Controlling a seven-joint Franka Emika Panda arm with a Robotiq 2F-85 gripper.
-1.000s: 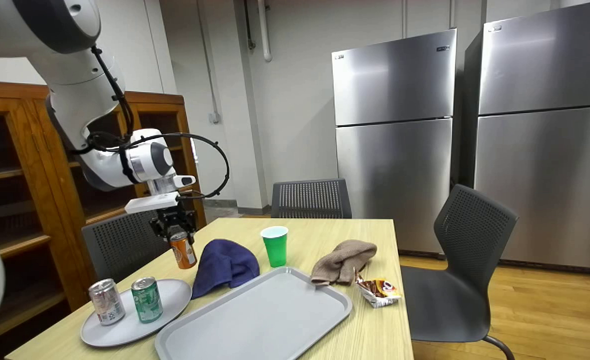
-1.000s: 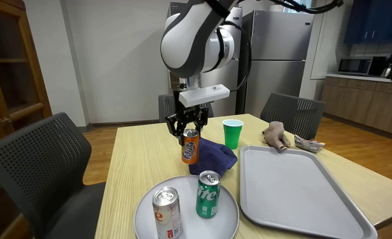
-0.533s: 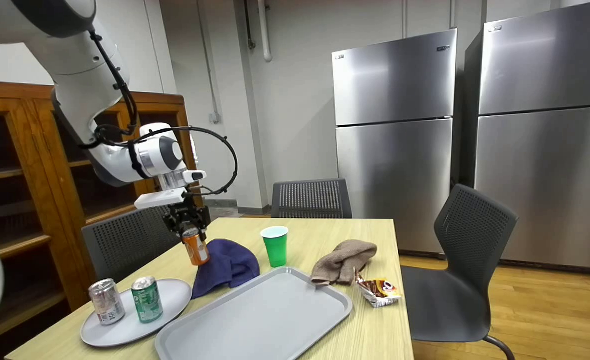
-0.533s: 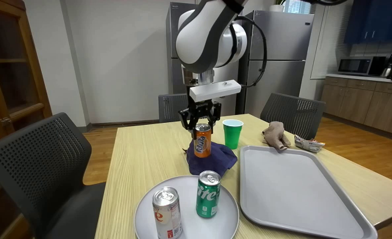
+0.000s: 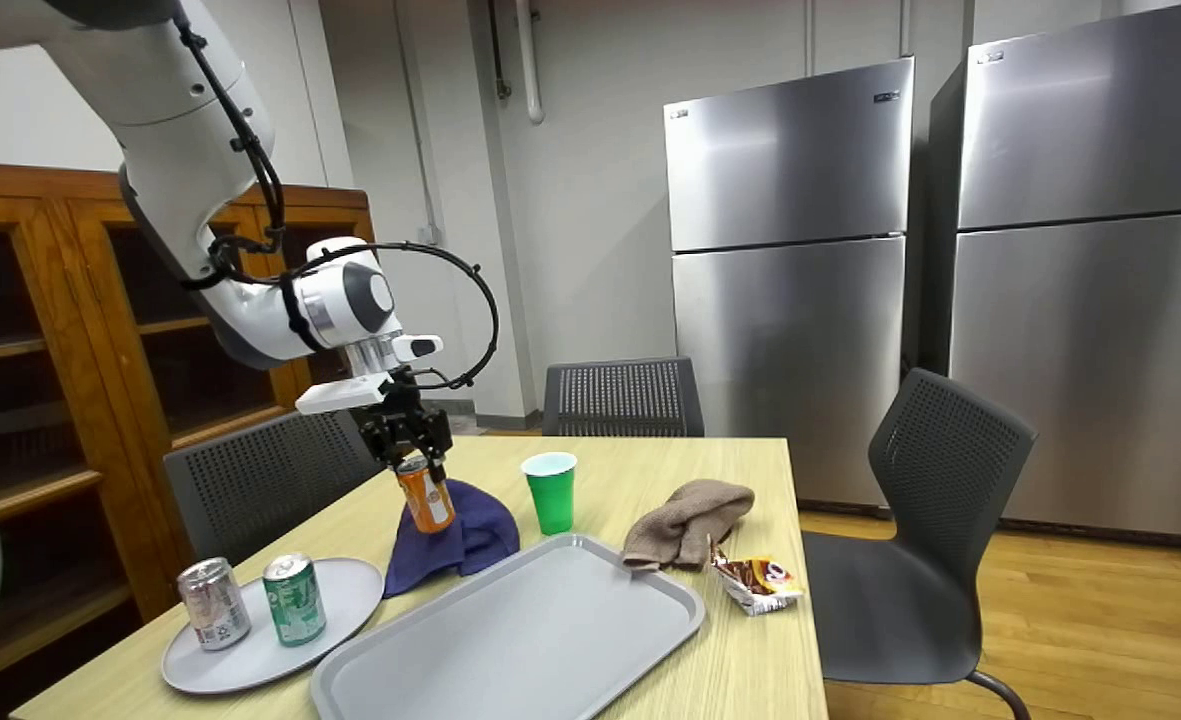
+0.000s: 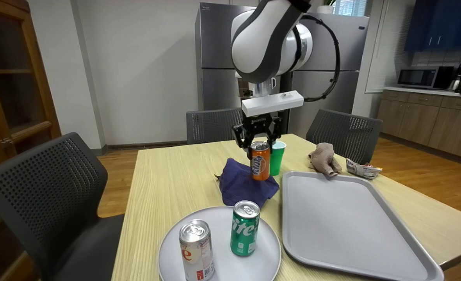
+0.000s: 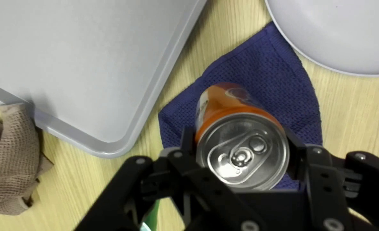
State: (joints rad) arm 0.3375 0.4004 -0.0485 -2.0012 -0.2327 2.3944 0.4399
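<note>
Fanta (image 6: 260,163) has swung nearer the cup (image 5: 552,497), gripped between jaws parted to its width, cloth (image 7: 272,86) beneath them. Looks mid-carry to me; next move calls for a steady hold.

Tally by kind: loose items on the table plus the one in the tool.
Soda cans: 3 (orange Fanta can, green Sprite can, silver can)
Towels: 2 (navy towel, brown towel)
Green plastic cup: 1
Gray plate: 1
Gray serving tray: 1
Snack bag: 1
Total: 9
</note>
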